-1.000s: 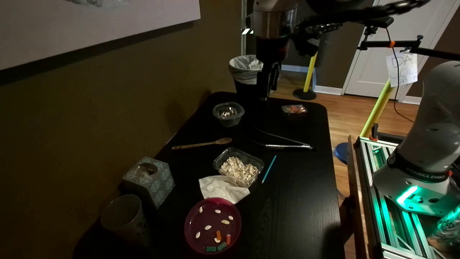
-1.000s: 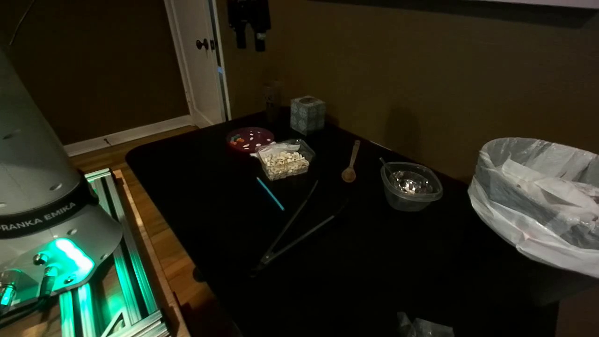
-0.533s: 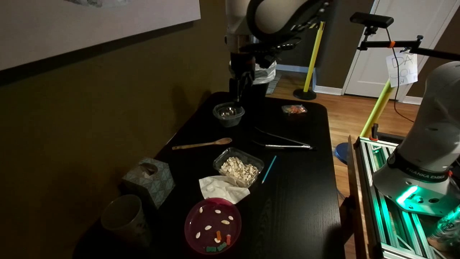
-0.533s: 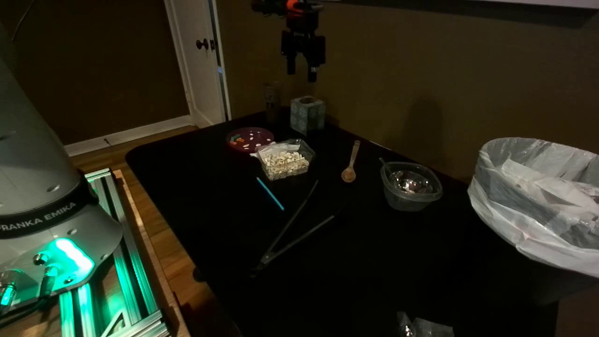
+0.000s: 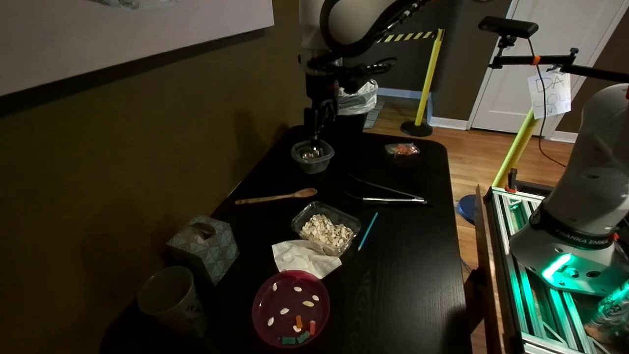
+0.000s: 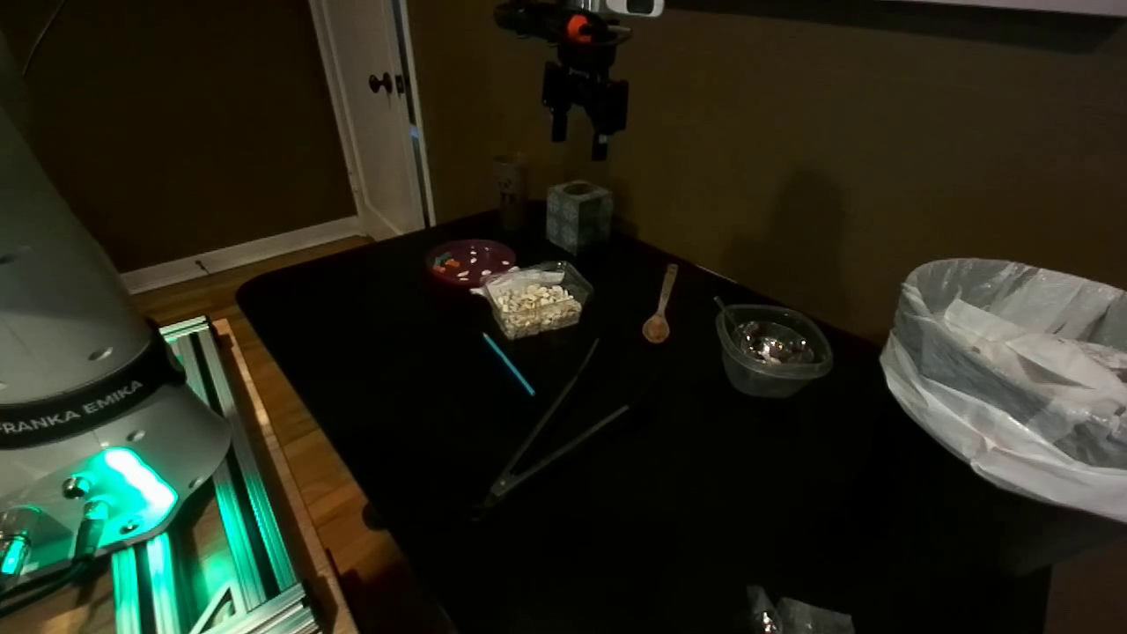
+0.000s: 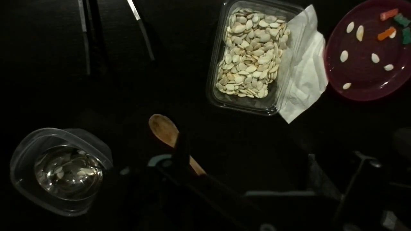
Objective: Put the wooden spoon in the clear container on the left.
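The wooden spoon [image 5: 277, 197] lies on the black table by the wall; it also shows in an exterior view [image 6: 661, 308]. In the wrist view its bowl [image 7: 163, 128] shows, while a finger crosses the neck and the gripper hides most of the handle. One clear container [image 6: 766, 379] holds a shiny metal bowl; the wrist view shows it at left [image 7: 24, 179]. Another clear rectangular container [image 7: 244, 107] holds pale seeds; it also shows in an exterior view [image 6: 577, 286]. My gripper [image 6: 579, 147] is open and empty, high above the table, fingers pointing down.
Open metal tongs [image 6: 546, 423] and a blue pencil [image 6: 508, 364] lie on the table. A napkin [image 5: 305, 259], a purple plate [image 5: 282, 334], a tissue box [image 5: 209, 246] and a cup [image 5: 169, 300] stand along it. A lined bin [image 6: 986, 431] stands at the table's end.
My gripper has moved right and downward in an exterior view, toward the wall side, and stays open. The spoon and containers have not moved.
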